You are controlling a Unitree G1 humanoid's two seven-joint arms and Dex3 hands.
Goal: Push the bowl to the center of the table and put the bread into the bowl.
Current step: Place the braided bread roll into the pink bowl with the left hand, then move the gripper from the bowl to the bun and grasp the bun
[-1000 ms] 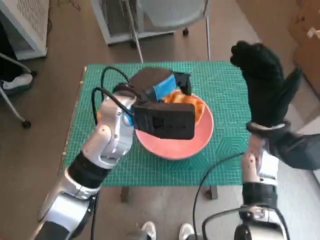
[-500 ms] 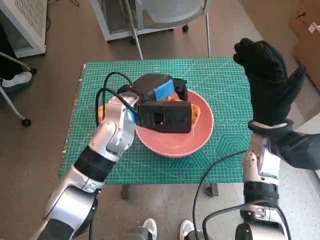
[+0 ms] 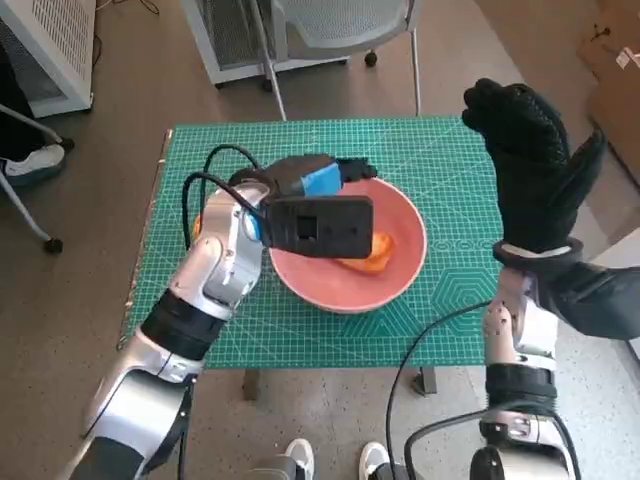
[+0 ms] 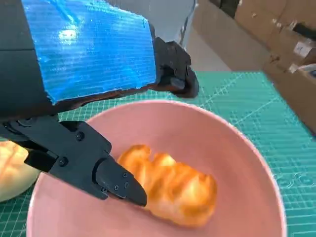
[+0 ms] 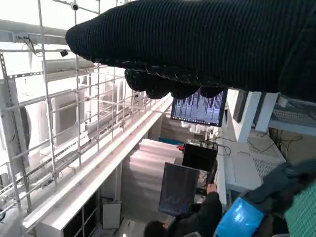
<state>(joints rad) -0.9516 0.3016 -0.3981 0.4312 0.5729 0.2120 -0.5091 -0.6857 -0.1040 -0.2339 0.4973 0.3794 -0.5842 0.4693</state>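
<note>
A pink bowl (image 3: 400,262) sits near the middle of a green cutting mat (image 3: 450,190) covering a small table. From the head view, a golden piece of bread (image 3: 365,252) lies inside the bowl, partly hidden by the black camera block on the left wrist. The left hand (image 3: 318,178), black with blue tape on its back, hovers over the far left rim of the bowl. The left wrist view shows what the head view hides: the whole bread lying free on the bowl's floor, with the hand's black fingers (image 4: 118,182) spread above it and holding nothing, one fingertip just beside the loaf. It also shows a second pale bun (image 4: 12,168) on the mat outside the bowl, just beside its rim. The right hand (image 3: 535,165), in a black knitted glove, is raised high over the mat's right edge, fingers extended and empty. The right wrist view looks away from the table, showing monitors (image 5: 197,107) and a seated person (image 5: 190,222).
</note>
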